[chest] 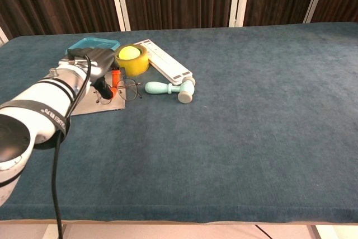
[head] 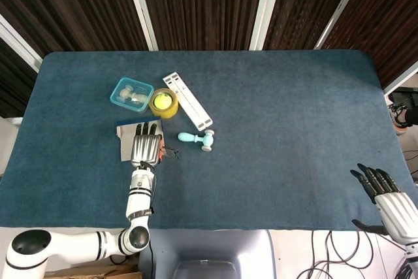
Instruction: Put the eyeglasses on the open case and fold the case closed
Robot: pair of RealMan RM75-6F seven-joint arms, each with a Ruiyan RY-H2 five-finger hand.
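My left hand [head: 145, 144] [chest: 92, 74] holds the thin-rimmed eyeglasses [head: 171, 153] [chest: 127, 89] by the middle, just over the right edge of the open grey case [head: 125, 132] [chest: 98, 108], which lies flat on the blue table. One lens sticks out on each side of the fingers, the right one past the case's edge. The hand hides most of the case in the head view. My right hand [head: 386, 198] hovers open, fingers spread, at the table's front right corner, far from the case.
Behind the case stand a blue-lidded container [head: 131, 93] [chest: 92, 46] and a yellow tape roll [head: 164, 103] [chest: 131, 59]. A white flat bar [head: 187, 100] [chest: 165, 66] and a teal toy hammer [head: 196, 138] [chest: 168, 88] lie just right of the glasses.
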